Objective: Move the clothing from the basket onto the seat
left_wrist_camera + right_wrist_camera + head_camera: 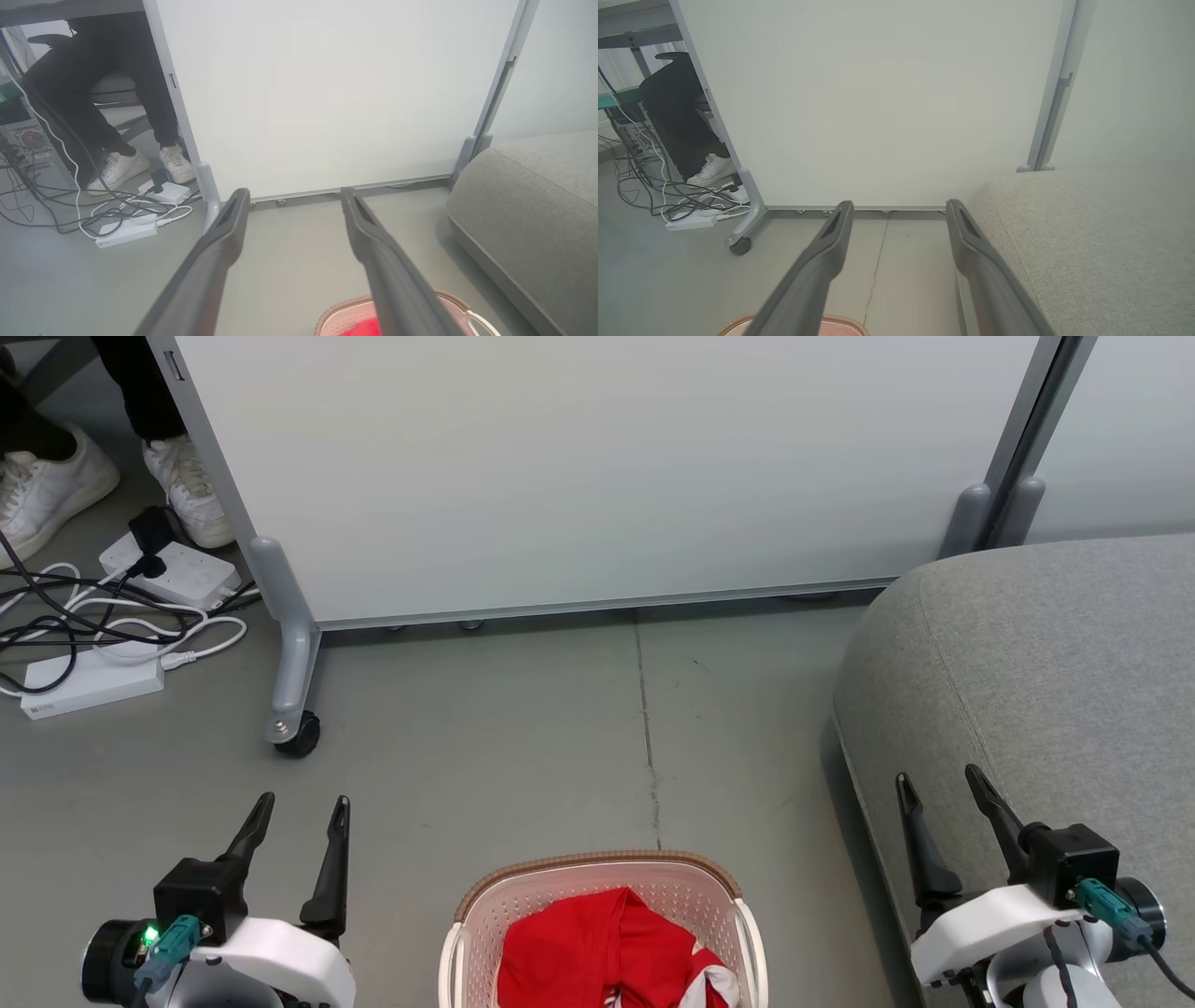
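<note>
Head view: one grey seat [1046, 653] at three o'clock, one basket [597, 863] at six o'clock holding the clothing [597, 943], two bunched garments, red and red-and-white. Left pincer [304, 800] at seven o'clock and right pincer [936, 773] at five o'clock, two in all, stand spread wide, holding nothing.

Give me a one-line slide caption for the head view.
Open left gripper and open right gripper flank the basket of red clothing; grey seat at the robot's right.
</note>
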Available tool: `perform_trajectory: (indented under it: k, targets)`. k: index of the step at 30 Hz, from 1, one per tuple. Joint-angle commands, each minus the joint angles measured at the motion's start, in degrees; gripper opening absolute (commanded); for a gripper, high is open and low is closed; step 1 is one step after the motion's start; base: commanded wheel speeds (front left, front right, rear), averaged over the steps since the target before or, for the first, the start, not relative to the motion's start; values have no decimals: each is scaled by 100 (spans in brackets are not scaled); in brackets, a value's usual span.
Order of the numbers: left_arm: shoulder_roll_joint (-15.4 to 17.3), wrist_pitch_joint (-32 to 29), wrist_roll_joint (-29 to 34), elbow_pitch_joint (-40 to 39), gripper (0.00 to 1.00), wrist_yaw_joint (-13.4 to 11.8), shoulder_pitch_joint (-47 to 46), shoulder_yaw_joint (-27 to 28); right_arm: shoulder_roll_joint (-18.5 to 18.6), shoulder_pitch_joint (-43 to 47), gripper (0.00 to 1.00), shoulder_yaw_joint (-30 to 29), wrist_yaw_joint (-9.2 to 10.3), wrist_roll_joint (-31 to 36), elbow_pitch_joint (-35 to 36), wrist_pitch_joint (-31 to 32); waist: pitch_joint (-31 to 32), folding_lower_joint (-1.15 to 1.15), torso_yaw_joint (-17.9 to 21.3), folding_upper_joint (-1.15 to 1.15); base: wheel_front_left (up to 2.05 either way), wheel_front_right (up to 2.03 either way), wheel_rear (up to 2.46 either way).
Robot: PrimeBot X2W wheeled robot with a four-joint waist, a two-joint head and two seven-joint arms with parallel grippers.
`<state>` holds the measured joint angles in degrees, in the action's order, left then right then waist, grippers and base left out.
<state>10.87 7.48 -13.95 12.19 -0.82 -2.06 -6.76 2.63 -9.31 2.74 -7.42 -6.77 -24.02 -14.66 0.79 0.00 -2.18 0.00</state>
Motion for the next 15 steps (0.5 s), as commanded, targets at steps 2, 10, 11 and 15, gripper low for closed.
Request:
perform_trajectory:
  k: [2, 10, 11, 15]
  targets:
    - [51, -88, -88, -36, 100, -42, -29, 43, 47, 24, 100, -16, -13, -33, -38, -34, -3, 0, 9, 0, 0, 0, 0]
    - [28, -235, -164, -142, 100, -129, 32, 59, 47, 12, 100, -61, -13, -95, -103, -46, -13, 0, 23, 0, 0, 0, 0]
    - [34, -235, -161, -159, 100, -131, 42, 58, 47, 8, 100, -61, -13, -95, -103, -48, -16, 0, 24, 0, 0, 0, 0]
    - [58, -204, -181, -167, 100, -158, 57, 62, 47, -9, 100, -78, -13, -118, -116, -53, -22, 0, 17, 0, 0, 0, 0]
